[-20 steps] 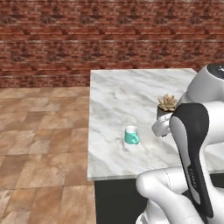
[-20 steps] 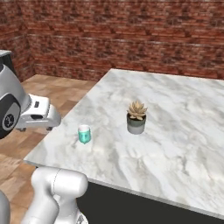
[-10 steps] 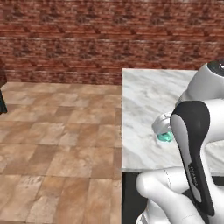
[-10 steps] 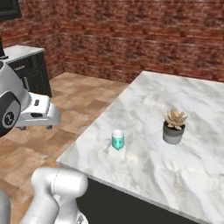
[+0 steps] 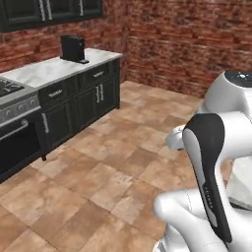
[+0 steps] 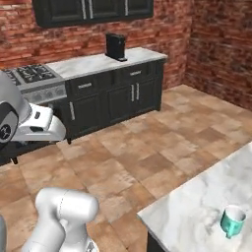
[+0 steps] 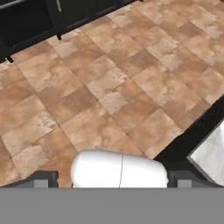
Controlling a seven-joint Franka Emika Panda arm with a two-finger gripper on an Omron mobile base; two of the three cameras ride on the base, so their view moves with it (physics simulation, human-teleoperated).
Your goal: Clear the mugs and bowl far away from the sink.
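Base swung toward the stove-side cabinets, the teal mug (image 6: 232, 220) sits near the marble island's (image 6: 197, 216) corner; gripper state unreadable, so square up before reaching.

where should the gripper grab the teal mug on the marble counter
Best bet is the rim of the teal mug, coming straight down from above. It stands upright near the edge of the marble counter with its white inside open to the top, and nothing crowds it. One finger inside, one outside, pinching the wall. Which way its handle points is hard to tell, so I would not aim for that.
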